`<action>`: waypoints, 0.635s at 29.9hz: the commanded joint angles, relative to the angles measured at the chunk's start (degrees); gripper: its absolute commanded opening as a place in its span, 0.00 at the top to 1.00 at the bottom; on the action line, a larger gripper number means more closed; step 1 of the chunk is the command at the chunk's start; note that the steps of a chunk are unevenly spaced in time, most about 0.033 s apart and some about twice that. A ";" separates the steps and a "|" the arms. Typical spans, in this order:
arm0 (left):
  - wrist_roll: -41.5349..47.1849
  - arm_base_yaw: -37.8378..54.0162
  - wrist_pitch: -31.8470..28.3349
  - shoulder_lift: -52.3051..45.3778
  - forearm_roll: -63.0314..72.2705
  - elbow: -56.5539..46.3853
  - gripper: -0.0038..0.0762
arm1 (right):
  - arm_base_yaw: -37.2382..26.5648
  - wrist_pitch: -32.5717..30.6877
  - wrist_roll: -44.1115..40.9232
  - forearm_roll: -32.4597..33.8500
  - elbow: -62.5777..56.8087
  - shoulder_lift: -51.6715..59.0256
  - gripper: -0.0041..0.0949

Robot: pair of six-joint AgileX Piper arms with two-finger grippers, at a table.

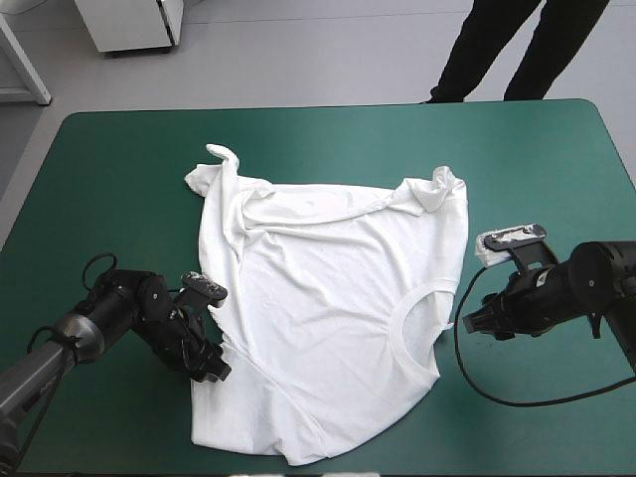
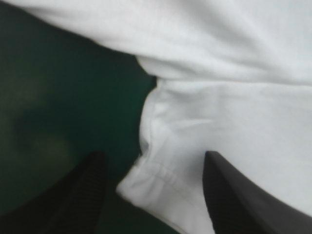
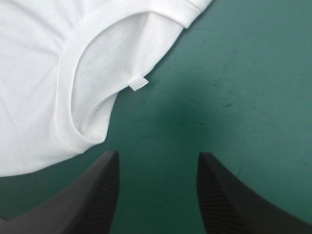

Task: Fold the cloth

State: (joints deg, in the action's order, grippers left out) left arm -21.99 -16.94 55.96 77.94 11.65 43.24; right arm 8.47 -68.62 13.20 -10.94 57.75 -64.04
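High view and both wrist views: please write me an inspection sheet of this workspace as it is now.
Surface: teal-green cover, faint scuffs near the right gripper.
Job's things: T-shirt, white, spread mostly flat, unfolded; far corners bunched.
Clutter: nothing seen.
Grippers: left gripper open, a shirt hem between its fingers; right gripper open over bare cover, beside the neckline.
Cables: nothing foreign seen.
Surroundings: nothing seen over the table.
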 commanded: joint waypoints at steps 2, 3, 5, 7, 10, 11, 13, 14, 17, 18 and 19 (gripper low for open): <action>-2.08 -0.30 -1.40 0.20 3.28 1.18 0.58 | 0.75 1.34 0.85 -2.05 1.08 1.18 0.53; -2.75 -0.30 -1.40 0.41 3.99 1.18 0.64 | 1.37 1.34 1.27 -1.89 1.08 0.92 0.53; -3.03 -0.30 -1.52 0.82 4.88 1.18 0.74 | 2.64 1.06 2.40 -1.68 1.08 0.34 0.53; -3.26 -0.30 -1.52 1.20 5.33 1.18 0.86 | 4.10 1.06 2.37 -1.68 0.98 -0.77 0.53; -3.26 -0.30 -1.52 1.44 5.33 1.18 0.98 | 6.09 0.96 2.51 -1.68 0.98 -3.53 0.53; -3.26 -0.30 -1.52 1.44 5.43 1.18 0.98 | 6.76 0.96 2.51 -1.68 0.98 -4.59 0.53; -3.26 -0.30 -1.41 1.44 5.43 1.18 0.98 | 7.86 0.96 2.62 -1.68 0.98 -6.62 0.53; -3.26 -0.30 -1.41 1.44 5.43 1.18 0.98 | 8.38 0.96 2.93 -1.68 0.98 -7.80 0.53; -3.26 -0.30 -0.88 1.44 5.58 1.18 0.98 | 9.41 0.82 3.33 -2.73 0.98 -11.07 0.53; -3.26 -0.30 -0.85 1.44 5.58 1.18 0.98 | 9.54 0.65 3.75 -3.34 0.98 -12.21 0.53; -3.26 -0.30 -0.75 1.44 5.71 1.18 0.98 | 9.76 0.51 4.11 -3.94 0.98 -13.34 0.53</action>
State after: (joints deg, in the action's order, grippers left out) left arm -25.16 -16.94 54.52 80.05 15.06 43.73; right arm 17.60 -68.28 15.81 -12.63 57.75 -75.90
